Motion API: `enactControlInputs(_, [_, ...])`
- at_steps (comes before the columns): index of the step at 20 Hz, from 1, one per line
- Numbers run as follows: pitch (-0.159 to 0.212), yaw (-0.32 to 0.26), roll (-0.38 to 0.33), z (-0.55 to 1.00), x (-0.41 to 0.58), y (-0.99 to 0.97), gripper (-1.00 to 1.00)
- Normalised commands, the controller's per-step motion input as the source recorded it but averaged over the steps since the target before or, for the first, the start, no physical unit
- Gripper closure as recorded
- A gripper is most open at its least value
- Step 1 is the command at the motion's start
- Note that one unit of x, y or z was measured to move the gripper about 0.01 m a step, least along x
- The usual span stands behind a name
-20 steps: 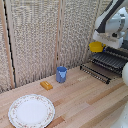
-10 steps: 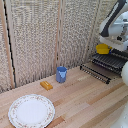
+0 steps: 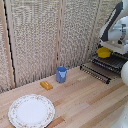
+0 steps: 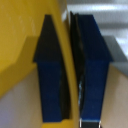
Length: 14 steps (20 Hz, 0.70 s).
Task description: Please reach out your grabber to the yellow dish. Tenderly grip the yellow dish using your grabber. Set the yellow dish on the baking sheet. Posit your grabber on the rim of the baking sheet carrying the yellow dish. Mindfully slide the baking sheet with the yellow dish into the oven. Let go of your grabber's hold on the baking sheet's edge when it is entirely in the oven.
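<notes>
On the pale planked wooden table [image 3: 85, 100] we see, at the exterior view's right, the dark boxy oven [image 3: 120, 54], largely cut off by the frame, with the flat baking sheet of thin parallel dark bars [image 3: 102, 67] running long-side out from it. Our white-and-grey grabber [image 3: 113, 45] holds the small round glossy yellow dish [image 3: 104, 52] just above that sheet, mouth upward. In the blurred wrist view the blue-tipped fingers [image 4: 52, 75] are nearly closed, pinching the dish's thin curved rim between them.
</notes>
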Motion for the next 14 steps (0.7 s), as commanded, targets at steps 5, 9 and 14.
enactControlInputs(5, [-0.024, -0.03, 0.014, 0.0, 0.123, -0.53, 1.0])
enactControlInputs(9, [-0.006, -0.017, 0.003, 0.0, 0.007, -0.07, -1.0])
enactControlInputs(14, [0.027, -0.012, -0.015, 0.09, 0.008, 0.07, -1.0])
